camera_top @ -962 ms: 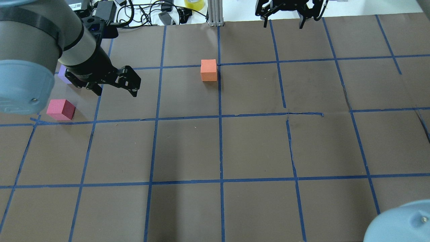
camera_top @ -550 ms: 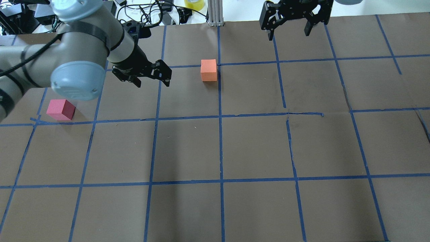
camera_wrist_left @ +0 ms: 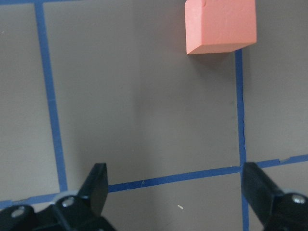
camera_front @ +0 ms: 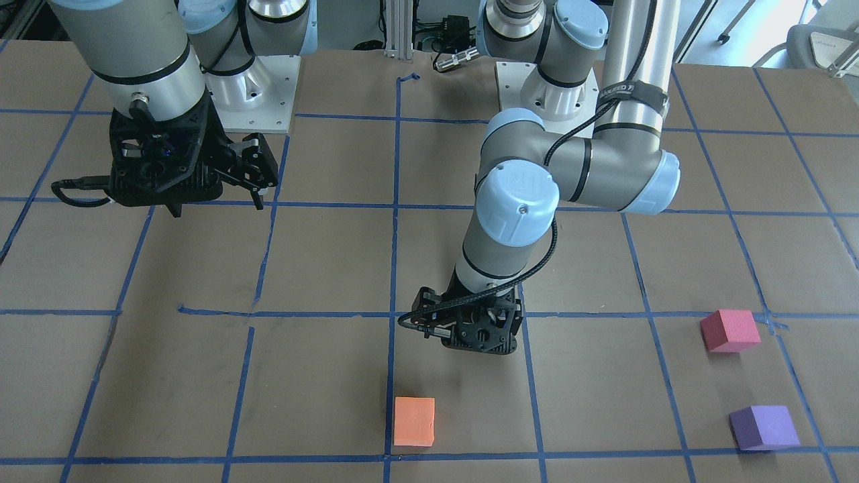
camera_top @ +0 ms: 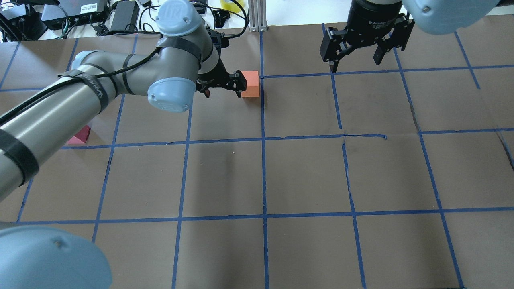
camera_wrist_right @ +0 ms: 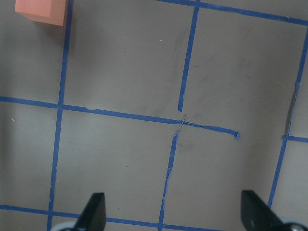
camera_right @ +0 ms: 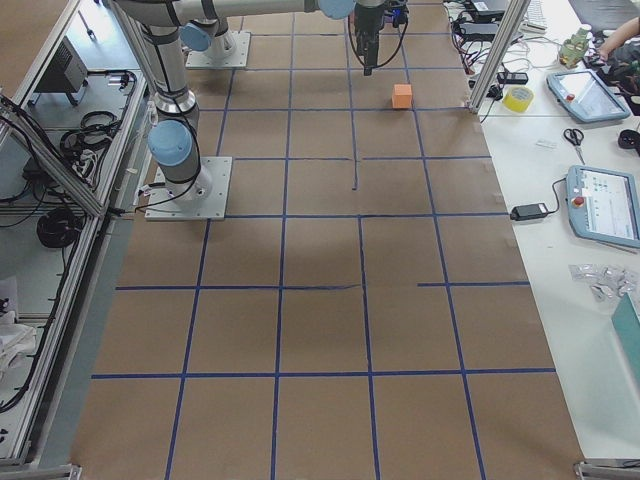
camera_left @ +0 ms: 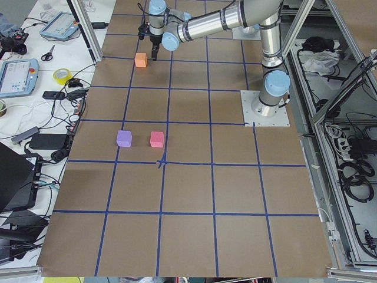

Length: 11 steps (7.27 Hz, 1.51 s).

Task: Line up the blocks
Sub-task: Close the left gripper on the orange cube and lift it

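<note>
**Left pincer.** The left pincer (camera_wrist_left: 174, 175) is released: its two black fingers stand wide apart and nothing lies between them. It points straight down at the desk (camera_top: 305, 176), a flat top covered in brown paper and marked off with a blue tape grid. The left wrist view shows only bare paper and a tape line under the gap. In my judgement the wide spread is there to straddle a cube.

**Nearest object.** The orange matte foam cube (camera_wrist_left: 220, 26) rests on the desk just ahead of the fingers and is not yet between them. It is offset toward one finger rather than centred. One bottom corner lies beside a tape line, close to a grid crossing. I assess the step in hand as an approach to this cube, with no grasp yet made. The pincer would need to travel forward and centre itself before closing.

**Right pincer.** The right pincer (camera_wrist_right: 173, 204) is likewise released and empty. It hangs well above the desk and well apart from all three cubes. This is probably a parked position that leaves the working area to the other arm.

**Remaining objects.** The pinkish-red matte foam cube (camera_front: 729, 330) and the purple matte foam cube (camera_front: 764, 427) sit near each other, not touching, at the end of the desk on the robot's left. The purple one is farther from the robot's base. Both are well apart from the orange cube.

**Finding.** No line of three exists yet. As a judgement, the orange cube is the outlier to be brought to the pair.
</note>
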Motion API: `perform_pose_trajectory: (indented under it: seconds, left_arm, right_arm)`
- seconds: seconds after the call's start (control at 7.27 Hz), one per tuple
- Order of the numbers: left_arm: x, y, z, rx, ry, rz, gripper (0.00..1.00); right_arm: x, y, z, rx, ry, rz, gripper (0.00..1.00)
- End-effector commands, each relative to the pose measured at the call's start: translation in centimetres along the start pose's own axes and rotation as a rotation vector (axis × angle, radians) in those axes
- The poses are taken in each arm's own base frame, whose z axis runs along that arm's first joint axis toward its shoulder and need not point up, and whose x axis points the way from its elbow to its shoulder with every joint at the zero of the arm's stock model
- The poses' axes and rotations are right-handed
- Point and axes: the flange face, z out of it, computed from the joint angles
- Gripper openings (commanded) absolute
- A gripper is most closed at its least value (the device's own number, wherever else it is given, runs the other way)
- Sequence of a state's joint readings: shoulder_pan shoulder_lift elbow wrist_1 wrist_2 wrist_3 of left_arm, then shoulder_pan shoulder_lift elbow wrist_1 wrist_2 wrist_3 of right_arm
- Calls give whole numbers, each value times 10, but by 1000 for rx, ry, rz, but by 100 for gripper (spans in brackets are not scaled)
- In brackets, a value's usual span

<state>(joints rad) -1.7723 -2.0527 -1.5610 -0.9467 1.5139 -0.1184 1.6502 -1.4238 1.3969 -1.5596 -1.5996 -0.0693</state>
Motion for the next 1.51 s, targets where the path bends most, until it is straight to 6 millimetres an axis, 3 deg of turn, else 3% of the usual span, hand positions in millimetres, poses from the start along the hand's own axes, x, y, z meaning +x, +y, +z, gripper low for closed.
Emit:
perform_pose_trajectory:
  seconds: [0.0, 0.14, 0.41, 0.69, 0.96, 1.38]
  left_arm:
    - [17, -13, 47, -17, -26, 14, 100]
    - [18, -16, 61, -11, -23, 5, 100]
    - [27, -18, 80, -4, -19, 16, 100]
    - [36, -27, 89, 7, 15, 18, 100]
    - [36, -29, 93, 8, 15, 3, 100]
    - [45, -58, 92, 47, 55, -49, 100]
  right_arm:
    - [20, 5, 3, -33, -5, 19, 100]
    - [33, 5, 5, -37, -6, 4, 100]
    - [29, 23, 8, -64, -12, 21, 100]
    - [22, 38, 16, -63, -57, 69, 100]
    - [22, 38, 16, -63, -54, 72, 100]
    - [25, 36, 15, -47, -48, 70, 100]
